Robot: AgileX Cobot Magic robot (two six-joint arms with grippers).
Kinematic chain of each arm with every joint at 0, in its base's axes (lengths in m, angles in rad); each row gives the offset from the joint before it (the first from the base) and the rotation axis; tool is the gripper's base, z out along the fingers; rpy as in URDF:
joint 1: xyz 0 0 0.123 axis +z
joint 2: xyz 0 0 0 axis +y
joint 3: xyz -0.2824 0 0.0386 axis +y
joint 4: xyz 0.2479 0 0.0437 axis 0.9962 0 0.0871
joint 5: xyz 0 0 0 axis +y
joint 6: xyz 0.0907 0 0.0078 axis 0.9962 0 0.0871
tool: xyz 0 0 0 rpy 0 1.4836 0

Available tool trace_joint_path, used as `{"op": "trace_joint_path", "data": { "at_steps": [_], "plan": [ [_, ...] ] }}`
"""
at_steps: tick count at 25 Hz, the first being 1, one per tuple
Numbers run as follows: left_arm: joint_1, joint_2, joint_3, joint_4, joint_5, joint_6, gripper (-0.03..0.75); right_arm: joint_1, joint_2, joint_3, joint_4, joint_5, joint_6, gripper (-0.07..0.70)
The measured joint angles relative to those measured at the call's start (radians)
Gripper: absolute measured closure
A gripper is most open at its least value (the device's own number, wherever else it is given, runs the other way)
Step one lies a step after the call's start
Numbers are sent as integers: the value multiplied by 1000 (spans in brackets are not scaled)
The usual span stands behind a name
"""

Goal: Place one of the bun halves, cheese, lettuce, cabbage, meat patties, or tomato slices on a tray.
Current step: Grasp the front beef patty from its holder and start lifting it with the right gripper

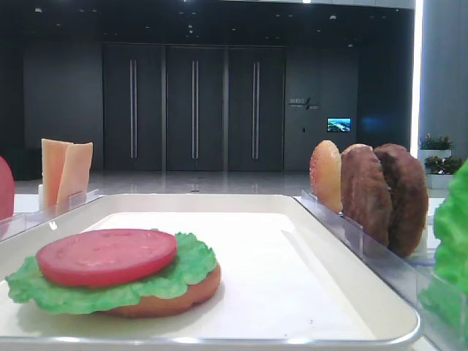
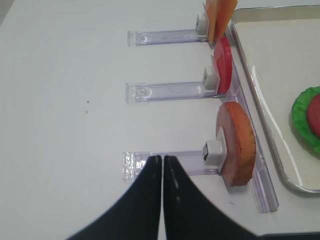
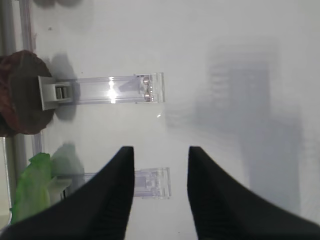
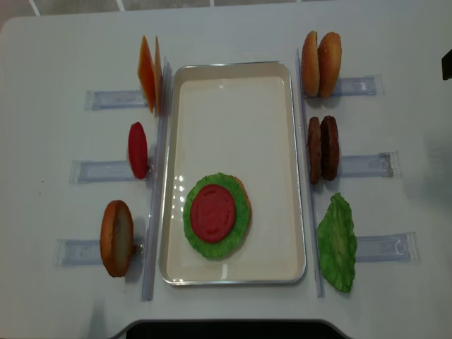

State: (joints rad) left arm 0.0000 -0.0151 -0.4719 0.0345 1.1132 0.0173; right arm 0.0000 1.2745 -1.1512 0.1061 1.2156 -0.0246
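Two end effectors | left together | right apart, empty | tomato slice atop lettuce

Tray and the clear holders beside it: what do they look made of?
Tray: probably enamelled or plastic-coated metal; glossy white bed, shiny silvery rim catching highlights. Holders: clear hard plastic, likely acrylic; the table shows through them, with bright glints along their edges.

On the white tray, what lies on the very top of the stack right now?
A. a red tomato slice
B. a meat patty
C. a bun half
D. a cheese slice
A: the overhead view shows a red tomato slice lying on the green lettuce, with a bun half underneath, all on the white tray; the cheese and the meat patties stand in holders beside the tray.
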Motion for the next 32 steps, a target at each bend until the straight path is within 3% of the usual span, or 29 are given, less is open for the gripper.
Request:
{"op": "trace_joint_path", "data": {
  "at_steps": [7, 10, 15, 19, 24, 32],
  "plan": [
    [0, 0, 0, 0, 0, 0, 716, 37, 20, -3, 84, 6, -3, 379],
    [0, 0, 0, 0, 0, 0, 716, 144, 50, -3, 89, -9, 35, 379],
    [0, 0, 0, 0, 0, 0, 716, 350, 137, -36, 89, -100, 130, 378],
    [0, 0, 0, 0, 0, 0, 716, 446, 224, -90, 89, -160, 184, 343],
    [0, 0, 0, 0, 0, 0, 716, 477, 299, -114, 90, -185, 237, 279],
    [0, 0, 0, 0, 0, 0, 716, 477, 346, -115, 89, -194, 247, 267]
  ]
}}
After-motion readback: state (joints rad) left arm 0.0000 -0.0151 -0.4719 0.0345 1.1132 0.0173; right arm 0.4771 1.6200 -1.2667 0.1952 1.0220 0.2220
